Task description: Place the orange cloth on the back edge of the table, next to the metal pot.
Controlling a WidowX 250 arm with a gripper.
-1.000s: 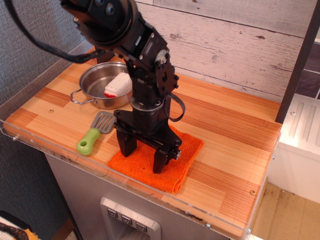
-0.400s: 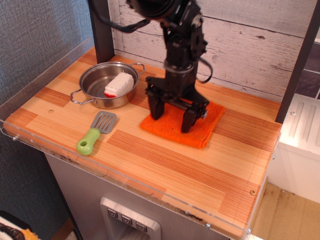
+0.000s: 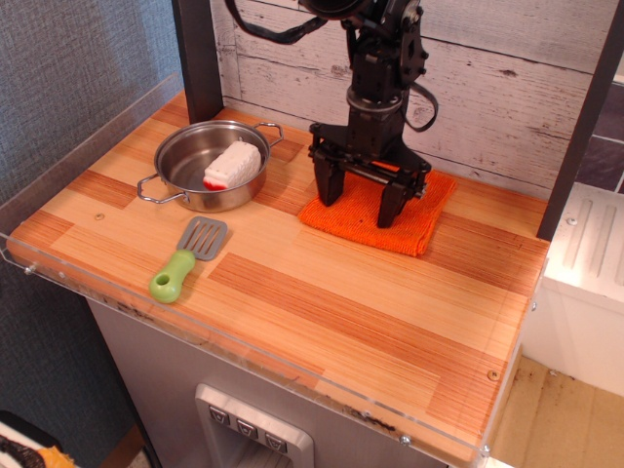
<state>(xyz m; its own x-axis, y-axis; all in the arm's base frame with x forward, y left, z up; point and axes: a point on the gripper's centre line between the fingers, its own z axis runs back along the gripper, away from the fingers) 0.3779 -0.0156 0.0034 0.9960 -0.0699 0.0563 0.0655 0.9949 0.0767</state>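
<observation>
The orange cloth (image 3: 414,222) lies flat on the wooden table (image 3: 322,297) near its back edge, to the right of the metal pot (image 3: 185,171). A strip of bare wood separates cloth and pot. My gripper (image 3: 360,198) stands upright over the cloth's left half. Its two black fingers (image 3: 330,183) are spread wide apart with their tips down at the cloth. The tips press the fabric. The pot holds a white and red object (image 3: 231,165).
A grey spatula with a green handle (image 3: 183,259) lies in front of the pot. A dark post (image 3: 198,54) stands at the back left and the plank wall (image 3: 507,88) is right behind the cloth. A clear acrylic rim (image 3: 244,356) runs along the front and left edges.
The gripper and the orange cloth moved together from the table's front middle back and to the right, up to the wall. The fingers stayed spread. Pot and spatula did not move.
</observation>
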